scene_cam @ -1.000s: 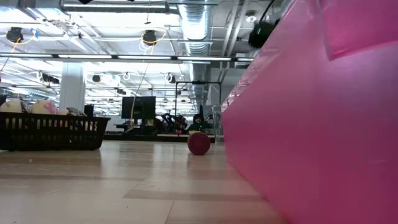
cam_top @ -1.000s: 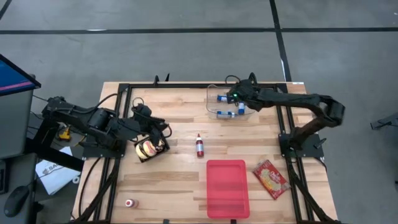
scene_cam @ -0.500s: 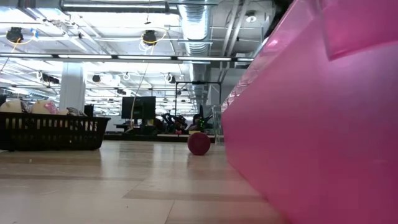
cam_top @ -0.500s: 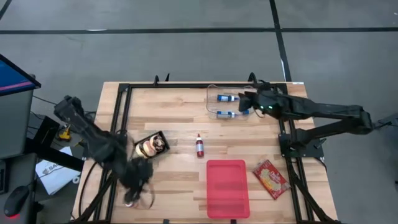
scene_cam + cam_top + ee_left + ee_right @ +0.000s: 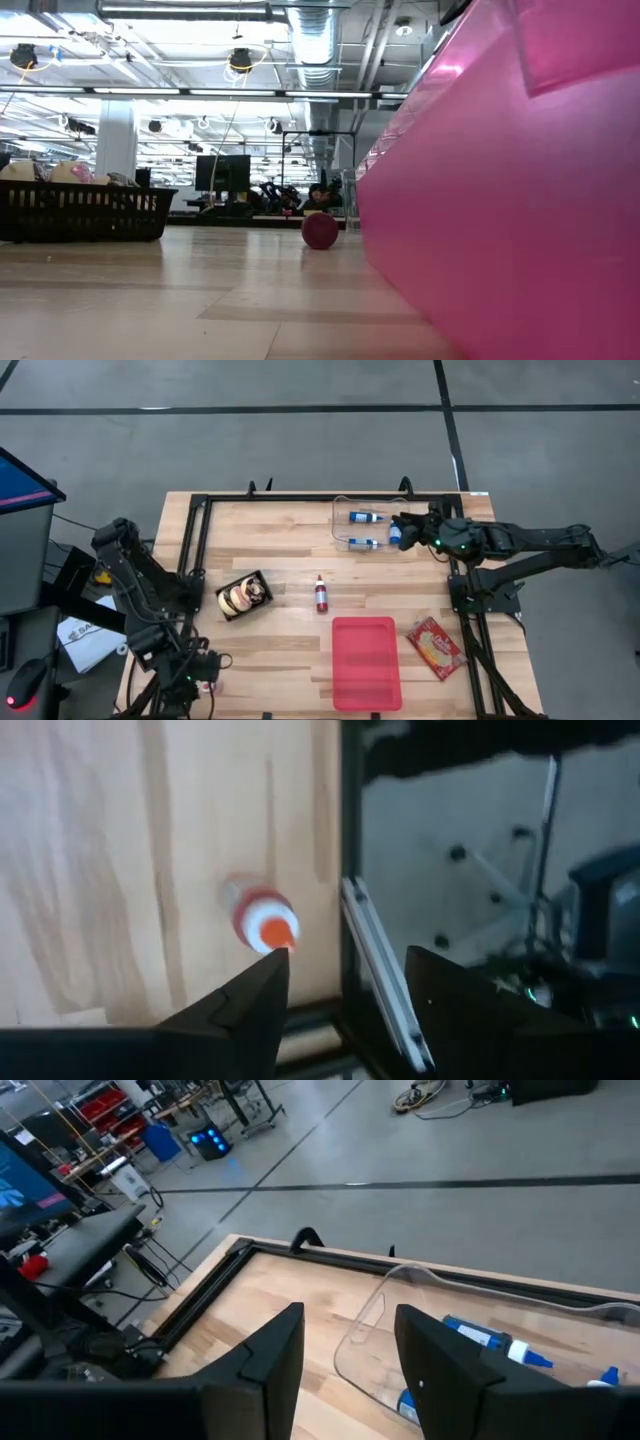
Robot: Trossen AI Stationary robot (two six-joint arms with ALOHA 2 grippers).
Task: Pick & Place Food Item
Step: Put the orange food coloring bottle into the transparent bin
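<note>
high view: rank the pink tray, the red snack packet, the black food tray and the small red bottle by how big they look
1. pink tray
2. red snack packet
3. black food tray, nearly the packet's size, so that order is unsure
4. small red bottle

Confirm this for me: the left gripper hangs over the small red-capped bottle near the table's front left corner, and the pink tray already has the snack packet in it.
Not quite. The pink tray holds nothing; the high view shows the snack packet lying on the table beside it, to its right. The rest stands: the left gripper hangs over the small red-capped bottle near the front left corner.
</note>
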